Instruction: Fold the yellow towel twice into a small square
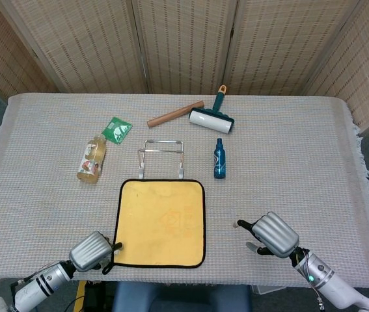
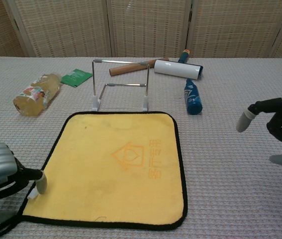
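Yellow towel [image 1: 161, 223] flat on woven tablecloth [image 1: 295, 143]

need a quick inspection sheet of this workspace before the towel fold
surface: table under a woven light cloth.
job's things: yellow towel lies flat and unfolded, black trim, hanging loop at its near-left corner.
clutter: wire rack just beyond the towel; blue bottle lying on its side; lint roller; wooden stick; green packet; drink bottle on its side.
hands: left hand at the towel's near-left corner, fingertip at the edge, grip not confirmed; right hand open, clear of the towel.
cables: nothing seen on the table.
surroundings: woven folding screens behind.
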